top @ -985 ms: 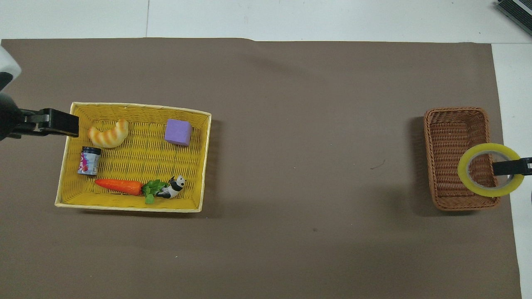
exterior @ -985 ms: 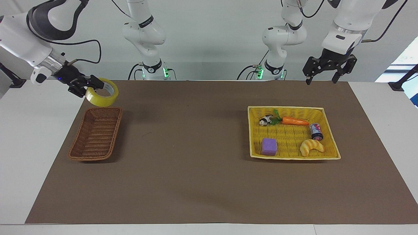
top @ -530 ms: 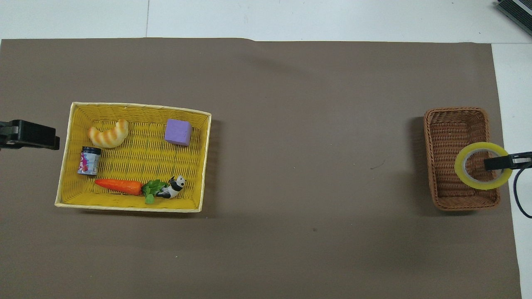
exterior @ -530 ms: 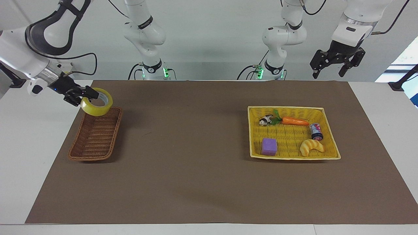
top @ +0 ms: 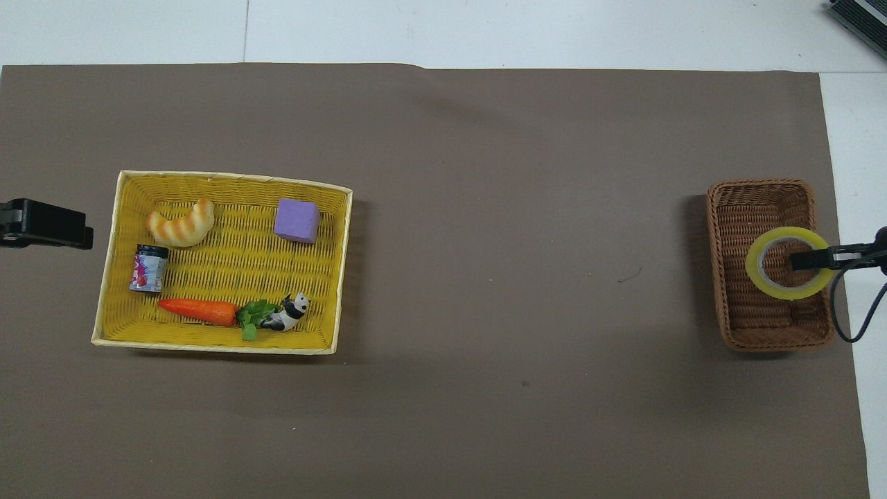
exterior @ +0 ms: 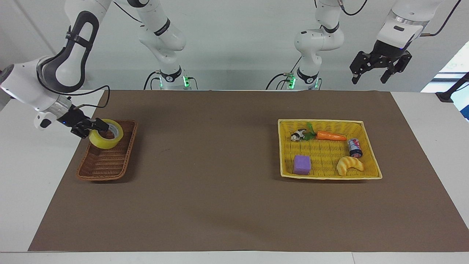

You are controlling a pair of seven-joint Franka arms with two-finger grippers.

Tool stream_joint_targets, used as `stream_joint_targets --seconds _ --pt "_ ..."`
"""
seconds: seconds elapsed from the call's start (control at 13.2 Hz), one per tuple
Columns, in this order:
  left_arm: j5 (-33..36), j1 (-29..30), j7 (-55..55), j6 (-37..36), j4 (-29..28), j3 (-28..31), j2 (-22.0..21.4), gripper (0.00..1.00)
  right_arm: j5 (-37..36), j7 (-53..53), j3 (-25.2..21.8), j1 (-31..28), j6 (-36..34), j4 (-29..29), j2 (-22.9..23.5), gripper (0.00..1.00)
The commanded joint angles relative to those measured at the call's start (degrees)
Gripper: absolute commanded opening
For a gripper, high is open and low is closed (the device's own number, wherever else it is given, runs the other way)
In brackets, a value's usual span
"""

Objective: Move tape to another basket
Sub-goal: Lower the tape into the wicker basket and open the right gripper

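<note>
The right gripper [exterior: 96, 126] has its fingers clamped on the tape [exterior: 106, 134], holding it low over the brown basket [exterior: 106, 161], in the half nearer the robots; the left gripper [exterior: 370, 73] waits raised with fingers apart, over the desk's [exterior: 220, 205] edge by the yellow basket [exterior: 329, 176]

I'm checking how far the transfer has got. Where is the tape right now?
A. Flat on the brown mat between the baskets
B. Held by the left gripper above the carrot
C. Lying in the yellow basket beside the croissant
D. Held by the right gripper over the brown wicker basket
D: the right gripper is shut on the rim of the tape, which hangs over the brown wicker basket.
</note>
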Motion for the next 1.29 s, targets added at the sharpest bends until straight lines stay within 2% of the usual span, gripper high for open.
stream_joint_targets --seconds 0.0,0.3,0.38,0.45,0.53,0.61,0.91,1.21 --pt "-1.07 1.37 0.89 -1.22 0.26 -0.52 -0.70 1.00 1.80 -0.70 0.77 -1.69 1.27 0.02 3.03 0.00" --pt "-1.07 1.46 0.80 -1.67 0.08 -0.44 -1.05 1.00 1.80 -1.32 0.68 -1.43 2.50 -0.51 3.30 0.00" --pt "-1.07 1.46 0.80 -1.67 0.08 -0.44 -1.05 1.00 1.71 -1.23 0.68 -1.17 2.59 -0.51 3.39 0.16" --pt "-1.07 1.46 0.80 -1.67 0.08 -0.44 -1.05 1.00 1.45 -1.15 0.68 -0.91 3.46 -0.77 3.39 0.41" --pt "-1.07 1.46 0.80 -1.67 0.08 -0.44 -1.05 1.00 1.36 -1.06 0.68 -0.82 3.99 -1.73 3.22 0.73" --pt "-1.07 1.46 0.80 -1.67 0.08 -0.44 -1.05 1.00 1.36 -0.71 0.68 -0.82 4.08 -1.91 3.13 1.00" --pt "-1.07 1.37 0.80 -1.67 0.08 -0.44 -1.05 1.00 1.09 -0.53 0.68 -0.90 3.91 -0.95 3.39 1.00" --pt "-1.07 1.46 0.80 -1.67 0.08 -0.44 -1.05 1.00 0.92 -0.53 0.94 -0.82 3.47 2.73 4.01 1.00"
